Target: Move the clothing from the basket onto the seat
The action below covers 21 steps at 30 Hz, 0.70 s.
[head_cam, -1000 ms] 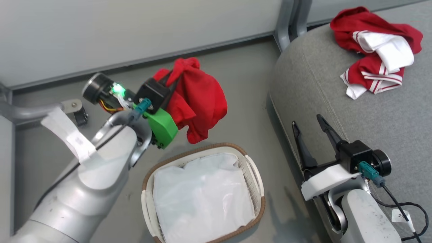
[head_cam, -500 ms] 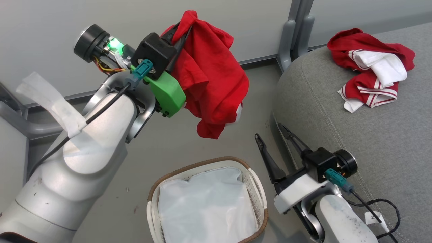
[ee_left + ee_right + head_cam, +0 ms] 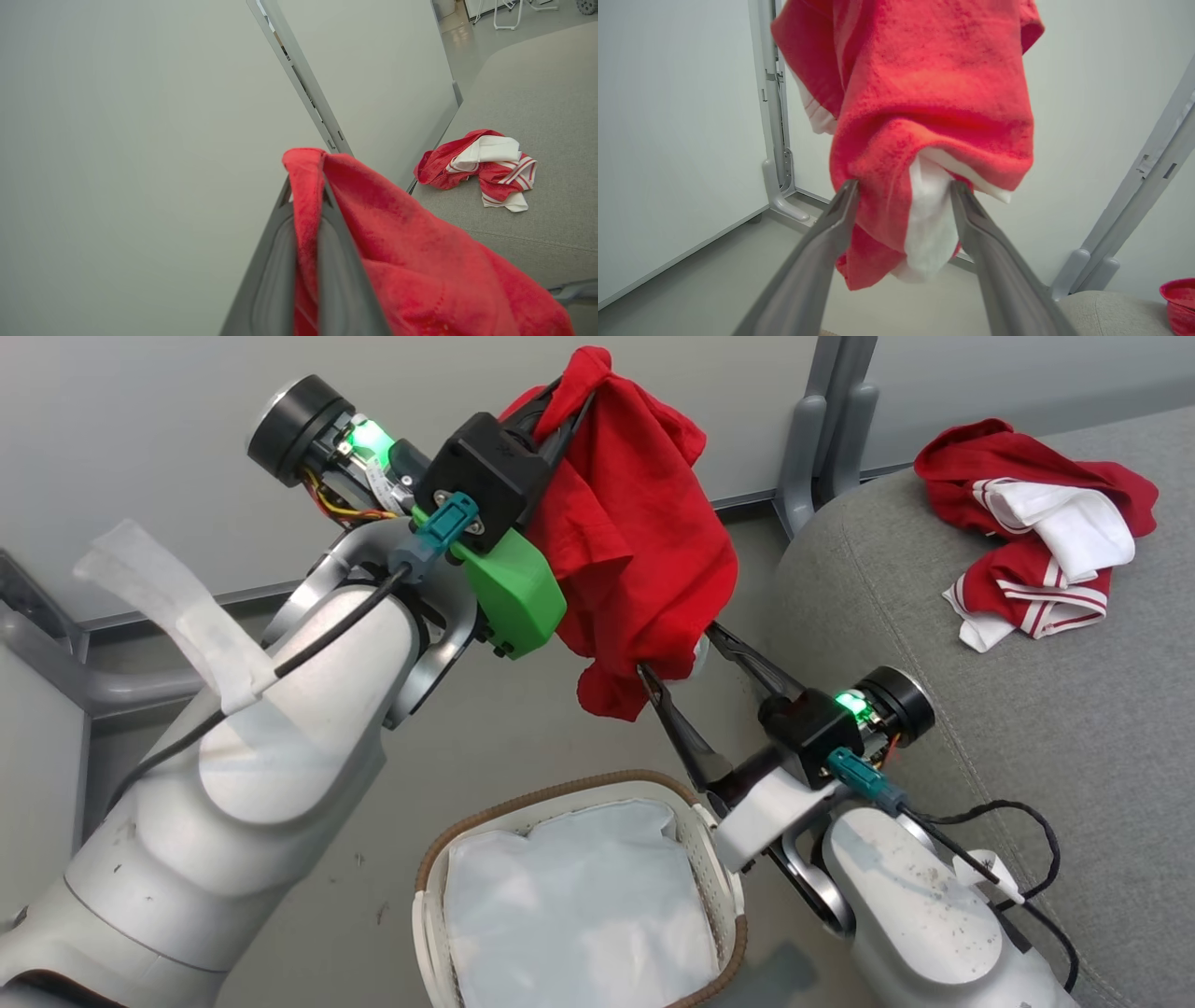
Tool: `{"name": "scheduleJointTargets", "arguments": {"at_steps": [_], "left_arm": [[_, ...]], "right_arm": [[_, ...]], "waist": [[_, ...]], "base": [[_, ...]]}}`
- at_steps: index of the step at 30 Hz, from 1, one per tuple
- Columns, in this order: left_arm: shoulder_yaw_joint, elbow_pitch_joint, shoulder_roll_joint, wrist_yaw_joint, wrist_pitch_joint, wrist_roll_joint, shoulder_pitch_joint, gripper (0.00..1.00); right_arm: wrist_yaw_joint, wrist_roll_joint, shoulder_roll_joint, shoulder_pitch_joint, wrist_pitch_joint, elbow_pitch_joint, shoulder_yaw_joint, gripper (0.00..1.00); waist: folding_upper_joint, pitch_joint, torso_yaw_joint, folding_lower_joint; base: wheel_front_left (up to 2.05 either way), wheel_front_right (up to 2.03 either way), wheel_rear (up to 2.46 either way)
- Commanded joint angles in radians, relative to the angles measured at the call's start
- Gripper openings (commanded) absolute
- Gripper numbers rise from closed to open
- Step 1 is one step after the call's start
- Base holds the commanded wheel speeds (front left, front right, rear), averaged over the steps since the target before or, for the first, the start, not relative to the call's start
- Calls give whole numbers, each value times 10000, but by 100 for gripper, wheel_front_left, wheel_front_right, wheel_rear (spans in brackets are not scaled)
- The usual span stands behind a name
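item under inspection: the red garment (image 3: 644,541) hangs in the air, raised well above the basket (image 3: 560,789), bunched and draped from its top fold. that fold is pinched in the left gripper (image 3: 568,409), whose jaws are fully closed on the cloth. the left wrist view shows the fabric squeezed between the two fingers and spilling off to one side. i judge the high hold is meant to lift the hem clear of the basket rim

the right gripper (image 3: 680,651) reaches up from below with its jaws spread wide, one finger on either side of the garment's lower end, where white trim shows. the fingertips sit against or just beside the cloth, not closed on it, and they grip nothing. i read this as a setup for a second hold, so the loose end does not trail during the carry

the basket stands on the floor (image 3: 485,737) with its white liner (image 3: 579,905) spread across the inside, so i judge this the last piece. the seat (image 3: 1027,775), on my right just beside the basket, already carries a striped garment (image 3: 1027,541). remaining: carry across and release
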Motion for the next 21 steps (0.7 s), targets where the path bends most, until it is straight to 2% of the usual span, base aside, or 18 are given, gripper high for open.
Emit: {"name": "scheduleJointTargets", "arguments": {"at_steps": [1, 15, 16, 17, 19, 21], "left_arm": [[-32, -104, -65, -3, 35, -61, -169, 0], [-507, -908, -452, -87, 15, -396, 250, 0], [-519, -956, -465, -87, 8, -437, 294, 0], [-532, -1010, -467, -79, 3, -459, 345, 0], [-528, -1064, -430, -22, -6, -536, 438, 0], [-478, -1053, -374, 40, 3, -628, 578, 0]], "right_arm": [[-14, -61, -37, -210, -19, 122, 42, 100], [-14, 249, -33, -1561, -19, 581, 157, 100], [-14, 259, -35, -1594, -19, 618, 154, 55], [-14, 260, -35, -1638, -19, 655, 144, 25], [-14, 250, -32, -1706, -19, 673, 136, 0], [-14, 309, -37, -1707, -19, 560, 71, 0]], "waist": [[0, -27, 65, 1], [0, -190, 531, 1], [0, -199, 554, 1], [0, -209, 581, 1], [0, -223, 626, 1], [0, -233, 651, 1]], "base": [[0, 0, 0], [0, 0, 0], [0, 0, 0], [0, 0, 0], [0, 0, 0], [0, 0, 0]]}}
